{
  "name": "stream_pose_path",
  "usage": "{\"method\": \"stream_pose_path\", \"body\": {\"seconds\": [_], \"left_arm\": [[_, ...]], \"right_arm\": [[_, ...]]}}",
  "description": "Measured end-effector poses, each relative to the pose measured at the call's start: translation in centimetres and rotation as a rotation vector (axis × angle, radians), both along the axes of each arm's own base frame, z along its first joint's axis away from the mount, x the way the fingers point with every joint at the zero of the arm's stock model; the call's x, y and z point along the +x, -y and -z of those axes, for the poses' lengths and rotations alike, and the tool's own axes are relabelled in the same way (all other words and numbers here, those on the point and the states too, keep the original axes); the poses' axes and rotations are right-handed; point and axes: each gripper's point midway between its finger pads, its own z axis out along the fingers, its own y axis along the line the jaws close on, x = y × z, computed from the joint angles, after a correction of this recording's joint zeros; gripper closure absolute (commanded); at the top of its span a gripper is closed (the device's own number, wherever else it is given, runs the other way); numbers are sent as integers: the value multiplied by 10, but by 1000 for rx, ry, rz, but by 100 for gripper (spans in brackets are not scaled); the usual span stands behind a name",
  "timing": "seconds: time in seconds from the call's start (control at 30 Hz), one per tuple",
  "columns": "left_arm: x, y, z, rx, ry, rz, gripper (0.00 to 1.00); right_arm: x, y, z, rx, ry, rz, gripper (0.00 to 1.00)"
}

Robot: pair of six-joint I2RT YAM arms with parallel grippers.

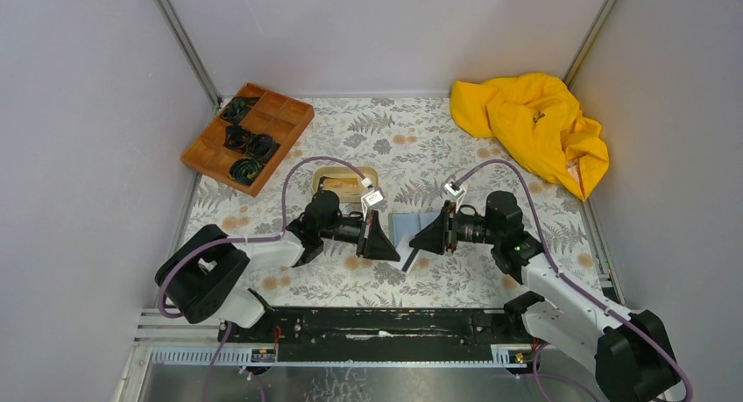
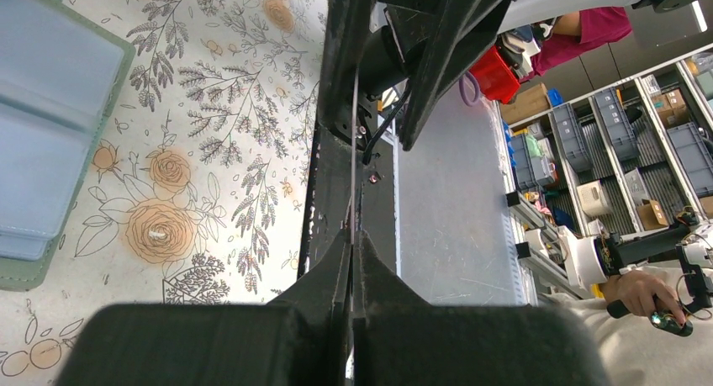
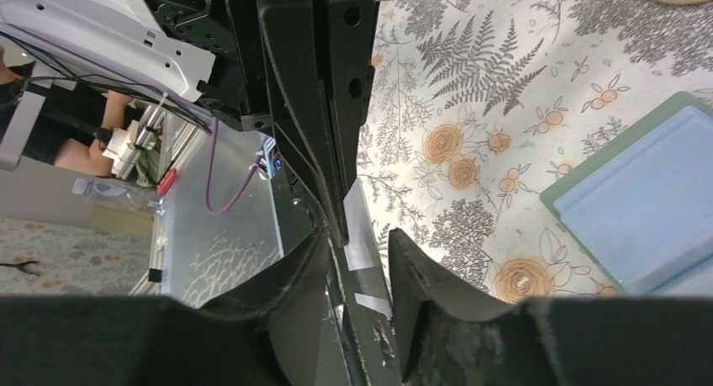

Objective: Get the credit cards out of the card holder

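The card holder (image 1: 403, 224) lies open on the floral cloth between the two arms, its light blue panels up; it also shows in the left wrist view (image 2: 50, 134) and the right wrist view (image 3: 647, 209). My left gripper (image 1: 394, 247) (image 2: 353, 235) is shut on a credit card, seen edge-on as a thin line (image 2: 354, 150). The same card, whitish with a dark part (image 3: 357, 214), hangs just in front of the holder (image 1: 408, 260). My right gripper (image 1: 415, 244) (image 3: 360, 235) faces the left one with its jaws apart on either side of the card.
A brown wooden compartment tray (image 1: 247, 137) with dark coiled items sits at the back left. A beige oval tray (image 1: 346, 185) lies just behind the left gripper. Crumpled yellow cloth (image 1: 534, 126) fills the back right corner. A black rail (image 1: 377, 323) runs along the near edge.
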Motion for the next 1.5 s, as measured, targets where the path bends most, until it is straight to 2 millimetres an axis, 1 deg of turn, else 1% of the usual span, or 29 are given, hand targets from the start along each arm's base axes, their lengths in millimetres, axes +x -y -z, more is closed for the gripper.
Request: {"method": "stream_pose_path", "body": {"seconds": [0.03, 0.07, 0.1, 0.13, 0.17, 0.3, 0.33, 0.43, 0.47, 0.53, 0.63, 0.73, 0.77, 0.83, 0.87, 0.93, 1.0, 1.07, 1.13, 1.27, 1.3, 1.37, 1.5], "left_arm": [[0, 0, 0, 0, 0, 0, 100], [0, 0, 0, 1, -2, 0, 100], [0, 0, 1, 3, -3, 1, 100], [-1, 0, 1, 3, -4, 2, 100], [-1, 0, 1, 3, -5, 4, 94], [-1, 0, 1, 4, -4, 3, 46], [0, -1, 1, 7, -5, -2, 38], [5, -3, -2, 14, 6, -38, 24], [8, -5, -5, 19, 18, -64, 23], [19, -12, -11, 44, 47, -152, 17], [42, -28, -20, 97, 106, -346, 8], [61, -50, -30, 134, 150, -532, 6], [67, -60, -33, 147, 159, -601, 6], [80, -80, -37, 172, 167, -731, 6], [84, -87, -37, 182, 164, -778, 6], [92, -103, -32, 212, 150, -874, 6], [95, -112, -24, 239, 132, -923, 6], [97, -120, -15, 266, 112, -966, 6], [96, -126, -6, 288, 94, -989, 6], [95, -132, 3, 312, 78, -1015, 6], [95, -133, 3, 314, 78, -1023, 6], [96, -137, 2, 316, 77, -1042, 6], [96, -145, -7, 294, 81, -1088, 6]], "right_arm": [[-1, -1, 1, -2, 1, -5, 81], [-2, -1, 1, -4, 1, -11, 89], [-3, -2, 2, -6, 1, -13, 96], [-3, -2, 2, -9, 4, -14, 99], [-3, -2, 3, -10, 5, -15, 100], [-3, -2, 4, -16, 3, -10, 100], [-3, -1, 5, -20, 0, -3, 100], [6, 0, 8, -36, -4, 50, 100], [11, 0, 8, -38, -8, 75, 100], [23, -1, 8, -37, -23, 133, 100], [49, -3, 10, -27, -47, 238, 100], [82, -7, 17, -20, -70, 343, 100], [96, -10, 21, -15, -80, 378, 100], [119, -16, 28, -6, -98, 426, 100], [134, -20, 31, 7, -105, 453, 100], [164, -30, 40, 23, -117, 513, 100], [184, -41, 46, 32, -116, 553, 100], [202, -57, 45, 49, -98, 580, 100], [221, -78, 37, 81, -67, 598, 100], [243, -111, 27, 126, -30, 625, 100], [245, -114, 27, 129, -27, 628, 100], [250, -123, 30, 129, -22, 647, 100], [254, -137, 47, 108, -28, 671, 100]]}}
